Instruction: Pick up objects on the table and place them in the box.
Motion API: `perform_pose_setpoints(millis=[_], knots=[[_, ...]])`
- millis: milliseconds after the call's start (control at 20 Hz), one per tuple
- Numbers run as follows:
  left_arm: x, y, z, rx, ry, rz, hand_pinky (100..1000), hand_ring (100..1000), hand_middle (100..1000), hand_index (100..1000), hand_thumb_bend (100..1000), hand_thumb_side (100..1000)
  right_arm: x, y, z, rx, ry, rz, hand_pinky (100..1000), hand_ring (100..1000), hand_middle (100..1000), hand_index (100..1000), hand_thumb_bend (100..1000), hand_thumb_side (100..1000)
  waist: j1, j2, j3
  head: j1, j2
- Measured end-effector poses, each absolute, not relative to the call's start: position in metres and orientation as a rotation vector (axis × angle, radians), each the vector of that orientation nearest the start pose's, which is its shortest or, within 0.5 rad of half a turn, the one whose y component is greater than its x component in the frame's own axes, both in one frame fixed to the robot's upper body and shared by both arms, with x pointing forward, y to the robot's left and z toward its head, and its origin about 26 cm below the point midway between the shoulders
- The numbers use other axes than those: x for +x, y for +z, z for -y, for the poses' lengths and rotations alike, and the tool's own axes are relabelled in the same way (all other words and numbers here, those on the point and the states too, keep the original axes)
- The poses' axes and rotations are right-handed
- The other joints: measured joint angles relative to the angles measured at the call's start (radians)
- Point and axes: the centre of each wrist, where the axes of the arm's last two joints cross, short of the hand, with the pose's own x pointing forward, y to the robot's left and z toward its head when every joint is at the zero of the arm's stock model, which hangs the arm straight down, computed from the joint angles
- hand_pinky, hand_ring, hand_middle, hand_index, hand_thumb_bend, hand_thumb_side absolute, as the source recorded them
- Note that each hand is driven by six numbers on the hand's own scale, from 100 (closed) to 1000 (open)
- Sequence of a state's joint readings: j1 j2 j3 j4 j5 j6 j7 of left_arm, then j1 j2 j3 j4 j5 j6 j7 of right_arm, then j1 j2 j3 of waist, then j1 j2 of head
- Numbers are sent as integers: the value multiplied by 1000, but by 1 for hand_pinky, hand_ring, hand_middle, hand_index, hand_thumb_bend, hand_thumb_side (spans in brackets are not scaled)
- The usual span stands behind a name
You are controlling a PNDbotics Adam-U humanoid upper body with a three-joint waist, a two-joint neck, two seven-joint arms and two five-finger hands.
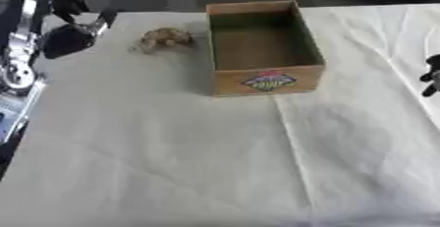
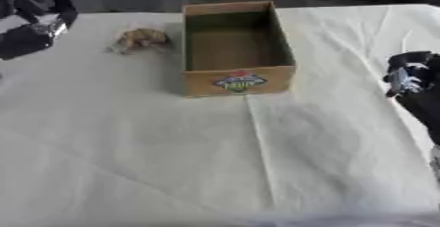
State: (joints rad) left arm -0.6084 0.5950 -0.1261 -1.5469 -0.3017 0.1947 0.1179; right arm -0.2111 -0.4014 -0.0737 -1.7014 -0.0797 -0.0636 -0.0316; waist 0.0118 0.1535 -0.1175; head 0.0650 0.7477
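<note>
Left hand (image 1: 73, 37) sits left of the crumpled brownish lump (image 1: 165, 39), fingers unclear (can't tell). Looks light and squishy; I'd pinch its middle, box (image 1: 266, 81) beyond.

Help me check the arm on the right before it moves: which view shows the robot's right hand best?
The right eye view: the right hand shows there as a dark bulk with a silver part at the picture's right edge, beside the box. The left eye view catches only a dark sliver of it at the edge. Neither shows its fingers clearly.
</note>
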Motion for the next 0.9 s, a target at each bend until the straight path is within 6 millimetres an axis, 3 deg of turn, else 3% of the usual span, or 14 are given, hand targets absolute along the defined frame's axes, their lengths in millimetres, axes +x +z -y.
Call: perform_pose_setpoints(millis=[250, 650, 900], knots=[[420, 234, -293, 971, -807, 1760, 531, 539, 554, 697, 613, 233, 321, 120, 327, -269, 250, 1971, 382, 527, 600, 623, 100, 349, 18, -8, -15, 7, 4], [467, 213, -295, 977, -965, 1542, 581, 583, 591, 715, 665, 245, 321, 120, 327, -262, 274, 1964, 382, 527, 600, 623, 100, 351, 41, -10, -59, 17, 7], [484, 195, -305, 911, -1002, 1433, 604, 597, 594, 709, 651, 197, 323, 123, 324, -249, 296, 1967, 381, 527, 600, 623, 100, 352, 54, 6, -102, 31, 6]])
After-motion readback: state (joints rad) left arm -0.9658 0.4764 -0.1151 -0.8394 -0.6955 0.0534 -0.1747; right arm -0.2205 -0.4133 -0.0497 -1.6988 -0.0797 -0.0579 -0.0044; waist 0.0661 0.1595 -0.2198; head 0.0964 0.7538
